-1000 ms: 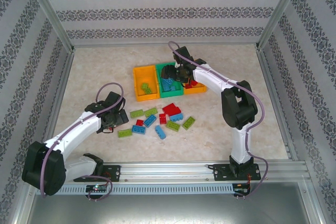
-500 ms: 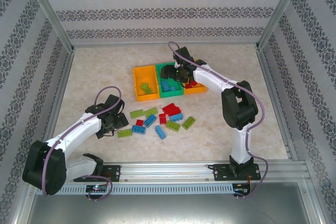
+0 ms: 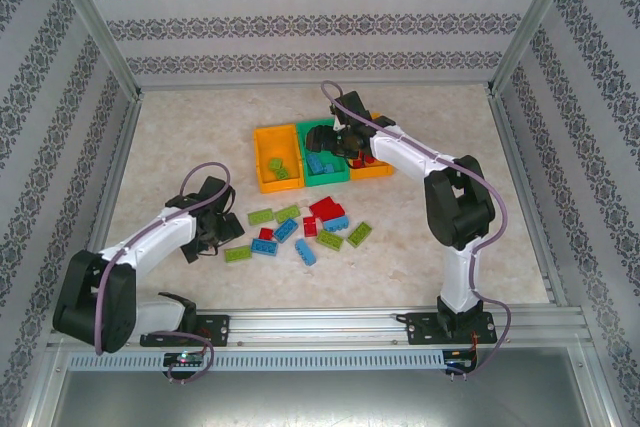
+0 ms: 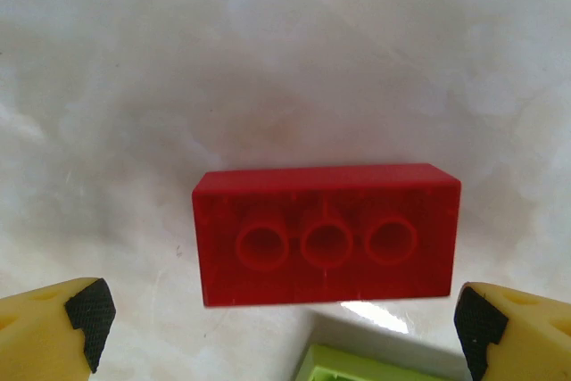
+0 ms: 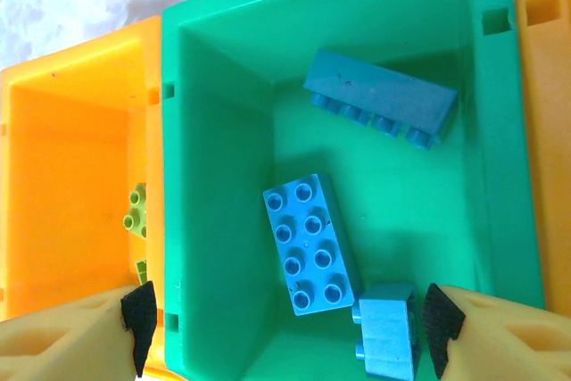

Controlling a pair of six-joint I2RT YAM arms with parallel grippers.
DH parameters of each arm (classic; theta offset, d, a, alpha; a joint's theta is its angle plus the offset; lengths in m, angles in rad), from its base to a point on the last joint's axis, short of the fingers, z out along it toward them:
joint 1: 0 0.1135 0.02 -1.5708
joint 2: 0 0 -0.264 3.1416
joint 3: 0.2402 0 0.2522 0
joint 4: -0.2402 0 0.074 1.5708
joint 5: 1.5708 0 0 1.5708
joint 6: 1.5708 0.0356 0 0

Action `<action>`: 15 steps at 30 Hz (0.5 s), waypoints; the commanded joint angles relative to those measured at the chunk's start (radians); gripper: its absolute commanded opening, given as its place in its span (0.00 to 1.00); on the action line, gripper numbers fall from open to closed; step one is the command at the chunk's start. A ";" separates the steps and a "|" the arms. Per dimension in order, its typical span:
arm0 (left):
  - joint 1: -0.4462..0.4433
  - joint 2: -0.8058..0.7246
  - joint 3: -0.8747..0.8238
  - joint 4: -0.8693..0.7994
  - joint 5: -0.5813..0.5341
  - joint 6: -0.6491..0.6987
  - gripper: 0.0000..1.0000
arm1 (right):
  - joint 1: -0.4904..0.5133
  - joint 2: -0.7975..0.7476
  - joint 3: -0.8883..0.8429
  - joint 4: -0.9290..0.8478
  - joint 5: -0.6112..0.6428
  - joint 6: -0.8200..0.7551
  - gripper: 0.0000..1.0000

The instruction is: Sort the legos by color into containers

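Nearest to the robot, the left gripper [image 4: 284, 323] hung low over the table [image 3: 180, 147]. Its fingers were spread wide and held nothing. A red brick [image 4: 326, 234] lay on the table between them, a little ahead, with its hollow underside facing the camera. A lime green brick [image 4: 357, 368] lay just beside it, on the near side.

This looked like the step of reaching for the red brick. Next, the fingers would need to slide forward to both ends of the brick and squeeze. The fit looked snug, so the aim had to be good, and the lime green brick could easily get bumped.

A bit farther out, the other loose legos [image 3: 310, 229] lay in a small pile of red, blue and green.

At the far end stood three bins in a row. The left orange bin [image 3: 258, 162] held green bricks. The green bin [image 3: 325, 181] held blue bricks [image 5: 310, 243]. The right orange bin [image 3: 375, 174] showed some red. The right gripper [image 5: 290, 323] hung over the green bin with its fingers apart and empty. Its arm reached across the right orange bin, so it may block the way there.
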 commanded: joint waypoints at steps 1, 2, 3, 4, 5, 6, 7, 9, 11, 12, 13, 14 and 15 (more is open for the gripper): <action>0.028 0.038 0.025 0.051 0.035 0.034 0.99 | 0.008 -0.054 -0.016 0.001 -0.011 -0.030 0.81; 0.031 0.047 0.025 0.064 0.044 0.037 0.97 | 0.008 -0.059 -0.016 0.001 -0.009 -0.032 0.81; 0.034 0.052 0.025 0.074 0.048 0.038 0.96 | 0.008 -0.063 -0.018 0.001 -0.008 -0.034 0.81; 0.036 0.055 0.025 0.082 0.048 0.040 0.95 | 0.008 -0.068 -0.019 0.001 -0.007 -0.034 0.81; 0.040 0.057 0.024 0.091 0.047 0.042 0.94 | 0.009 -0.073 -0.021 0.002 -0.007 -0.035 0.81; 0.042 0.058 0.022 0.098 0.046 0.047 0.93 | 0.009 -0.078 -0.024 0.001 -0.006 -0.037 0.81; 0.046 0.062 0.022 0.103 0.046 0.050 0.92 | 0.008 -0.084 -0.027 0.002 -0.004 -0.037 0.81; 0.051 0.071 0.020 0.116 0.051 0.060 0.90 | 0.009 -0.096 -0.035 0.002 -0.002 -0.036 0.81; 0.056 0.084 0.020 0.129 0.058 0.068 0.87 | 0.009 -0.109 -0.046 0.001 0.005 -0.039 0.81; 0.058 0.090 0.019 0.135 0.062 0.072 0.86 | 0.009 -0.115 -0.052 -0.001 0.008 -0.040 0.82; 0.059 0.096 0.018 0.141 0.068 0.076 0.83 | 0.008 -0.123 -0.058 -0.003 0.013 -0.043 0.82; 0.062 0.101 0.016 0.145 0.071 0.080 0.80 | 0.006 -0.130 -0.065 -0.006 0.017 -0.043 0.82; 0.063 0.104 0.015 0.148 0.075 0.082 0.77 | 0.006 -0.140 -0.072 -0.007 0.020 -0.045 0.82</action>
